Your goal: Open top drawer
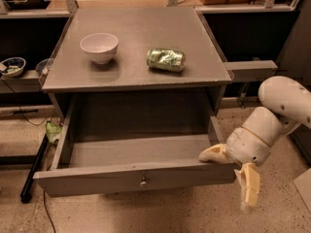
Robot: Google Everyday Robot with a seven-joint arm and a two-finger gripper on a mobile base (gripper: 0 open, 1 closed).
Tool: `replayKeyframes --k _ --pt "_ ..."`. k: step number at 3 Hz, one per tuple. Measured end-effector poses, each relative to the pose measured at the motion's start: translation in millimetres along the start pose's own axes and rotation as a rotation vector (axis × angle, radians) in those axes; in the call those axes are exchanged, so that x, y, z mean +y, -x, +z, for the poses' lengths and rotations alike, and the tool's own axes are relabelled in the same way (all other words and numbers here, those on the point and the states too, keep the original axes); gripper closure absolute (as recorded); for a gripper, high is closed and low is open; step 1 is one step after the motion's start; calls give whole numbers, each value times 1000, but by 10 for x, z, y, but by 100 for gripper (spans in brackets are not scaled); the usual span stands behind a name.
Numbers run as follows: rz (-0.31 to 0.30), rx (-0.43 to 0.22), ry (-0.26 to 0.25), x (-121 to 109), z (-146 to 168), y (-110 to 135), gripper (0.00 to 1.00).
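In the camera view you see the top drawer (131, 152) pulled well out from under the bench (146, 28), with its small knob (143, 180) at the middle of the front. Your gripper (225, 181) sits at the drawer's right front corner, fingers spread wide and holding nothing. One finger (214, 153) lies over the corner's top edge, seemingly touching it; the other hangs down just outside the drawer. Above the drawer, on the bench, are a white bowl (99, 46) and a dented green can (166, 59) on its side.
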State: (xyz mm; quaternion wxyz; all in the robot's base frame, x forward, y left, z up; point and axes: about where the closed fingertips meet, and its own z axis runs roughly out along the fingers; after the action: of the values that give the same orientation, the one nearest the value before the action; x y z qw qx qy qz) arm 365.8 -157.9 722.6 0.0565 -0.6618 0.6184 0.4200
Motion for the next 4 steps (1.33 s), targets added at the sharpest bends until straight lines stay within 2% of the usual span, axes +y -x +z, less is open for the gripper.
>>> replayKeyframes --k 1,2,3,4 --pt "-21 -18 -18 342 -183 -133 0" --pt "-48 -22 -53 532 -324 -265 0" --pt "-39 -8 -112 323 -352 -257 0" --pt "18 39 -231 -145 -561 -156 0"
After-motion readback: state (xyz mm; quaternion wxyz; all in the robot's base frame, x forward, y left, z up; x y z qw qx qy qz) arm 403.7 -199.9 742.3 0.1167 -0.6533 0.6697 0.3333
